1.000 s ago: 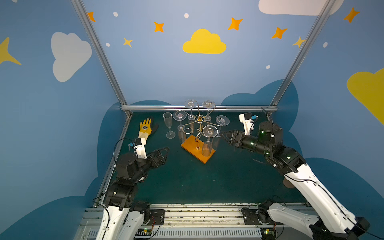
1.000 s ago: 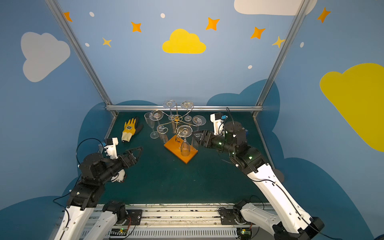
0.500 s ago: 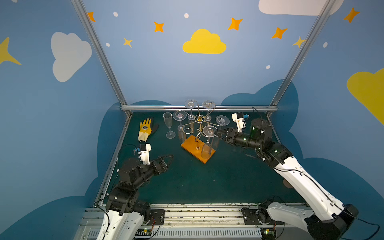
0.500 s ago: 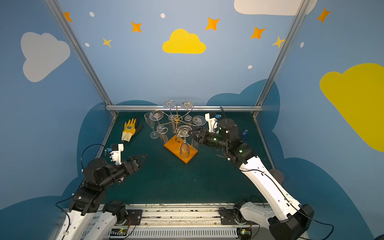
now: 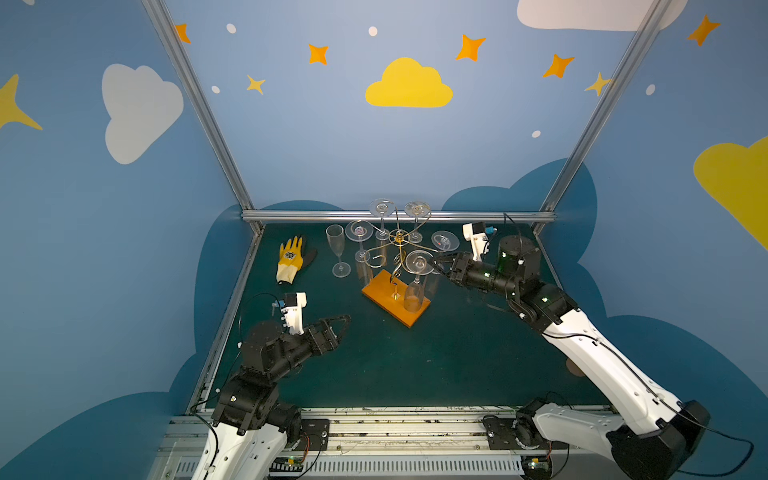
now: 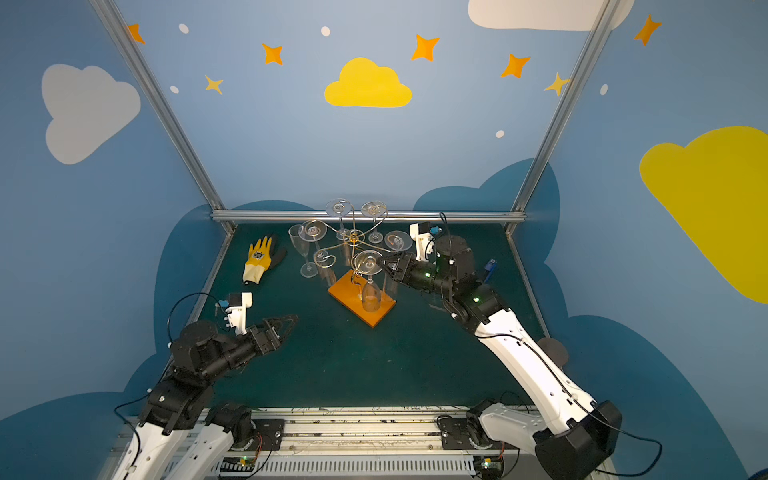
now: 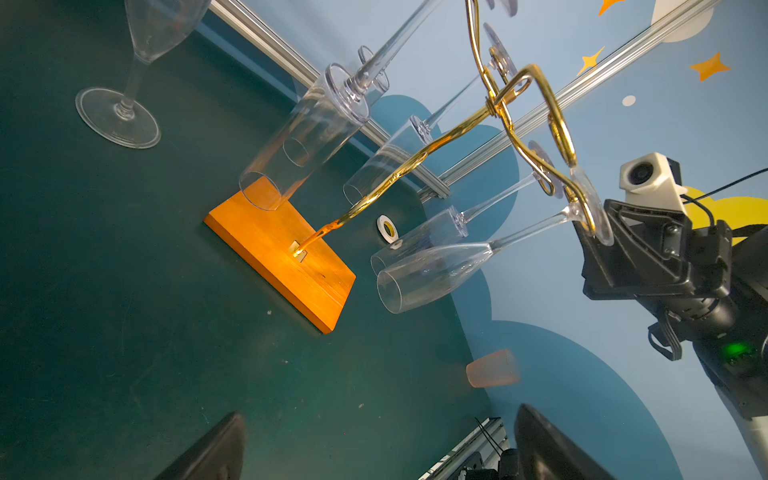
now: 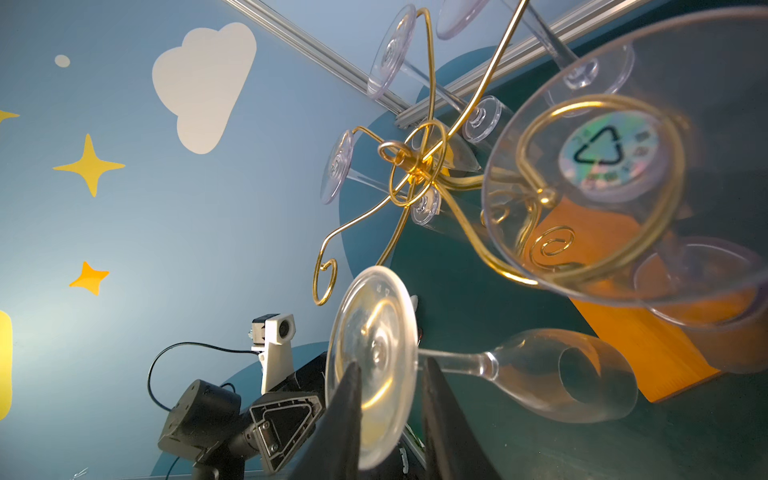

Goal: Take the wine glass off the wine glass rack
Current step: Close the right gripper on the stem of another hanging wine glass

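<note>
Right end effector (image 8: 390, 362): narrowed, its two black fingers (image 8: 351, 399) on either side of the round foot of the clear plastic wine glass (image 8: 561, 374); cannot tell whether they pinch it.
Wine glass: hangs upside down on the near curled arm of the thin gold wire wine glass rack (image 5: 399, 237), bowl over the flat orange wooden base (image 5: 380, 293).
Left end effector (image 5: 341, 323): spread wide, empty, above the dark green table (image 5: 415, 365), well apart from the rack.
Beside the rack: upright clear flute (image 5: 338, 253); yellow work glove (image 5: 291, 257).
</note>
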Robot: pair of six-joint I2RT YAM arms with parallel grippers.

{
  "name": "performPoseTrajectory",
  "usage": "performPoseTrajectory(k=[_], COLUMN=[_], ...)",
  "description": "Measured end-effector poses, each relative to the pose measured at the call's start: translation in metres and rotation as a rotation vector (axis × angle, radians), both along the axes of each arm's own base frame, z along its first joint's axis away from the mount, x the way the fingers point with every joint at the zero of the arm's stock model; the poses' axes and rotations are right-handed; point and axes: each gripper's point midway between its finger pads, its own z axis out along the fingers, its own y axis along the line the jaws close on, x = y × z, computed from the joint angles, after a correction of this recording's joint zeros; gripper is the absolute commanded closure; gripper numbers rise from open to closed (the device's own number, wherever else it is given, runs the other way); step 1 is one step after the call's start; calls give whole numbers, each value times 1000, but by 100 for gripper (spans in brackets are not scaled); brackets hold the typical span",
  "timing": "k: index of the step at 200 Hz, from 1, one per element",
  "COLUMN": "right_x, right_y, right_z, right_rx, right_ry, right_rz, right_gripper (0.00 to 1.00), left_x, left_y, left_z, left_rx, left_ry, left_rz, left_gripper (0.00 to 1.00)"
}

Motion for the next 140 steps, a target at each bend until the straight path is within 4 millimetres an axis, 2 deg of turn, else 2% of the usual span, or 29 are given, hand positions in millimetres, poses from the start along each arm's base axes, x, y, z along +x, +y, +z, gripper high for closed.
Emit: performPoseTrajectory(k=[140], right_x=[6], right_y=[2], right_z=[3], right_rx=[28], right_ry=[1], right_rz=[-5], right_gripper=[93], left_x=[0], left_y=[0], left_z=[0], left_rx=[-1], left_ry=[1], left_rz=[6], left_gripper=[1])
